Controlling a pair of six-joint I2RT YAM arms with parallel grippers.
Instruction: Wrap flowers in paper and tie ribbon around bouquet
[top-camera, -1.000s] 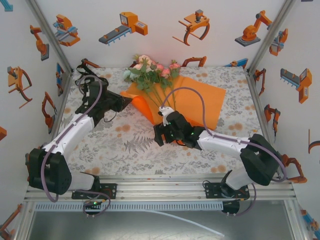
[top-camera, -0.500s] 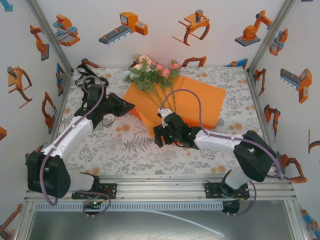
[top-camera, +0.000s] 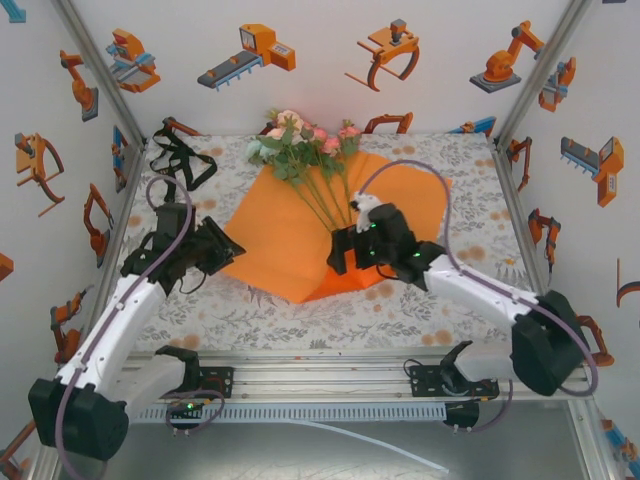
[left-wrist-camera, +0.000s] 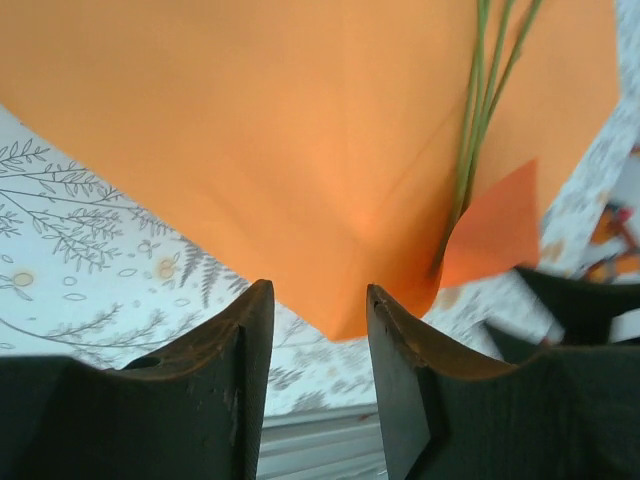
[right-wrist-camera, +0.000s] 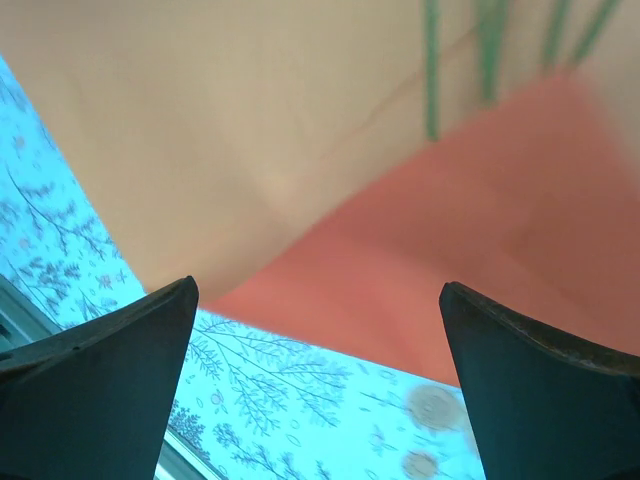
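Left gripper (left-wrist-camera: 317, 290): part-spread, empty; paper (left-wrist-camera: 250, 130) corner just ahead.
Right gripper (right-wrist-camera: 318, 288): wide apart, empty.
Technique: pinch the corner alone, fold it over the flowers (top-camera: 300, 148).

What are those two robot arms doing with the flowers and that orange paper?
They are meant to wrap the flowers in the orange paper. The flowers lie on it, blooms toward the back wall, stems pointing at the arms. The left hand and the right hand are open at the paper's near edges, holding nothing. The paper is not wrapped round the stems yet, and the black ribbon lies untouched near the back left corner.
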